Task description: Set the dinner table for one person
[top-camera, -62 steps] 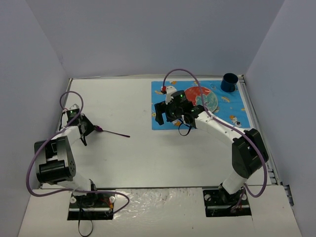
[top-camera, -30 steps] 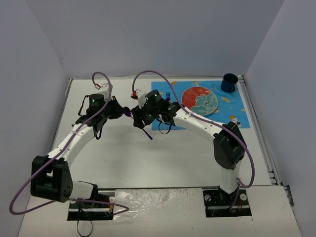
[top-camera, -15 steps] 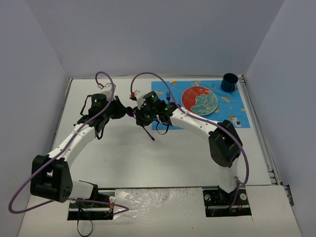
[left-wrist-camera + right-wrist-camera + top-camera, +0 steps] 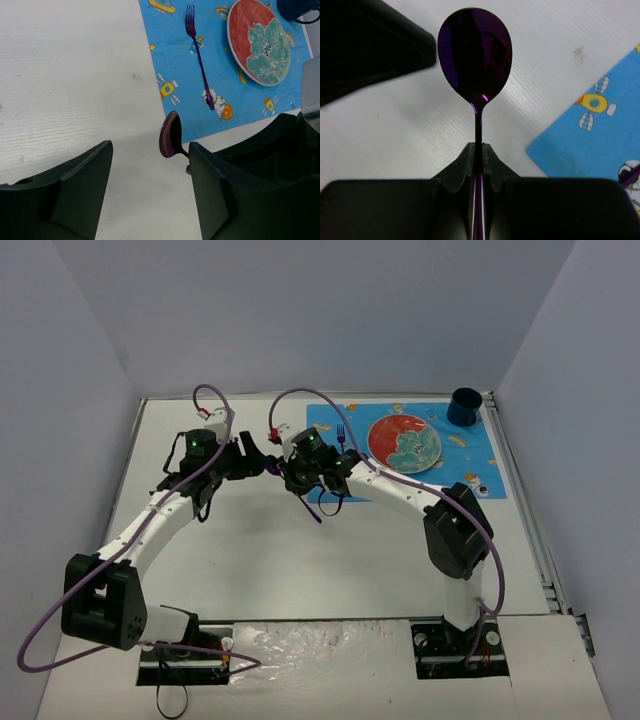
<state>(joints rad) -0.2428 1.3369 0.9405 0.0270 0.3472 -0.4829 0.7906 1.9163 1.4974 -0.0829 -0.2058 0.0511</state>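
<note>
Above the white dinner table (image 4: 250, 560), my right gripper (image 4: 479, 159) is shut on the thin handle of a purple spoon (image 4: 475, 50), whose bowl points away from it. From above, the spoon's handle (image 4: 313, 509) sticks out below the right gripper (image 4: 292, 476). My left gripper (image 4: 262, 462) faces it from the left, open, with the spoon bowl (image 4: 170, 141) just beyond its right finger (image 4: 225, 190) and nothing between the fingers. A purple fork (image 4: 199, 55) lies on the blue mat (image 4: 175, 75), left of a red and teal plate (image 4: 259, 41).
A dark blue cup (image 4: 464, 407) stands at the mat's far right corner (image 4: 470, 465), by the table's right rail. The plate (image 4: 404, 443) and fork (image 4: 341, 433) lie just right of both grippers. Grey walls enclose the table on three sides.
The arms met mid-table with the spoon between them. The right gripper has shut on the spoon's handle, and the left gripper has opened and let the spoon go.
</note>
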